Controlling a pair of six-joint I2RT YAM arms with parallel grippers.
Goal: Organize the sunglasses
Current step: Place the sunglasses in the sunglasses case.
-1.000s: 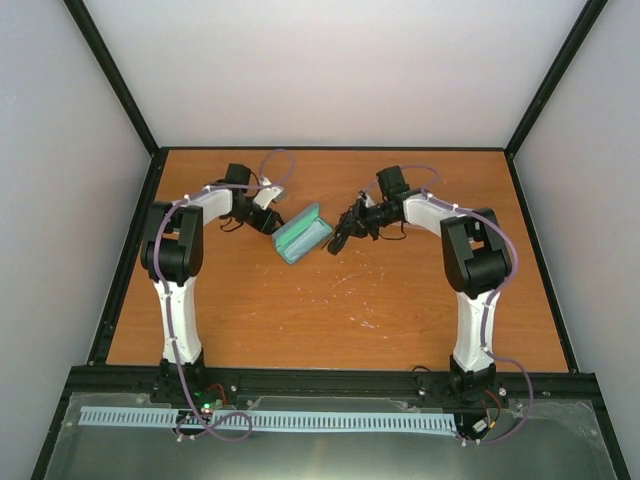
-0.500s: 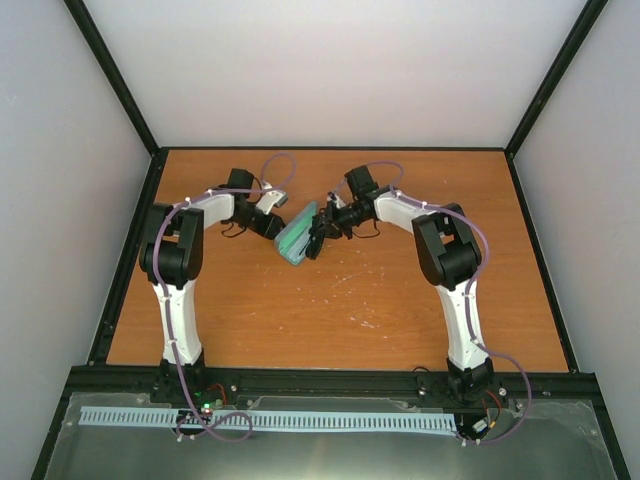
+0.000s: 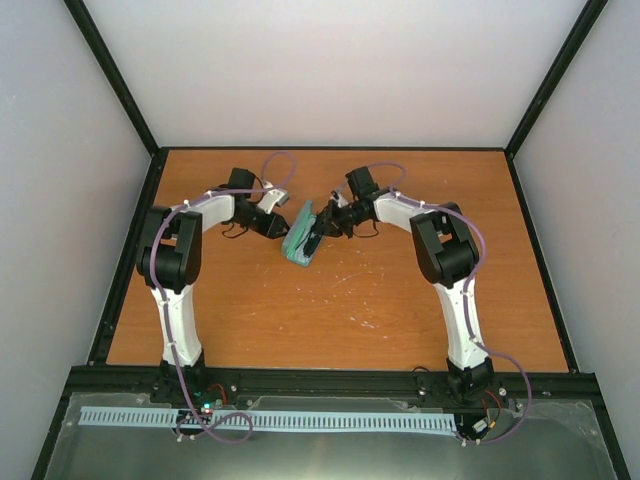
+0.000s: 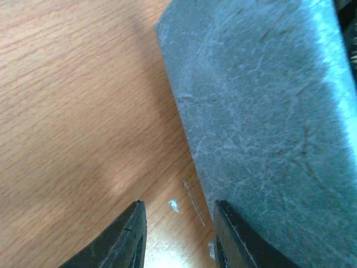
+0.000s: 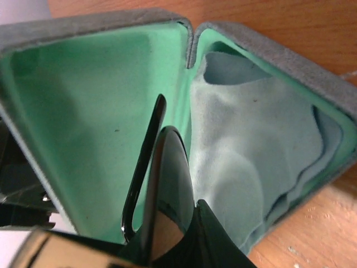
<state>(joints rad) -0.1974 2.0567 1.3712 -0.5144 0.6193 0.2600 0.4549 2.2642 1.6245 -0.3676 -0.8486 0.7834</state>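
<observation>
Nearer than the case, toward the arm bases: orange-brown wooden bench (image 3: 330, 320), with white scuff marks (image 3: 352, 283) just off the case's near right. Item 1, case (image 3: 296, 240): oblong, blue-grey felt outside, green lining inside, standing open at mid-bench between the two hands. Item 2, cloth (image 5: 251, 162): light blue and crumpled, lying inside one half of the case; the other half shows plain green lining. Item 3, sunglasses (image 5: 167, 173): thin black frame, dark lenses, folded, held on edge at the mouth of the case, close to its hinge line; whether they touch the lining cannot be told. Right hand (image 3: 322, 230): at the case's right side, closed tight upon the sunglasses. Left hand (image 4: 178, 215): at the case's left side, low over the bench, fingers part-way apart with only wood showing between them, gripping nothing; one finger lies just beside the case's grey outer shell, and contact cannot be told. Beyond the case: more bench, ending at a black frame rail (image 3: 330, 149) under a pale wall (image 3: 330, 70).
</observation>
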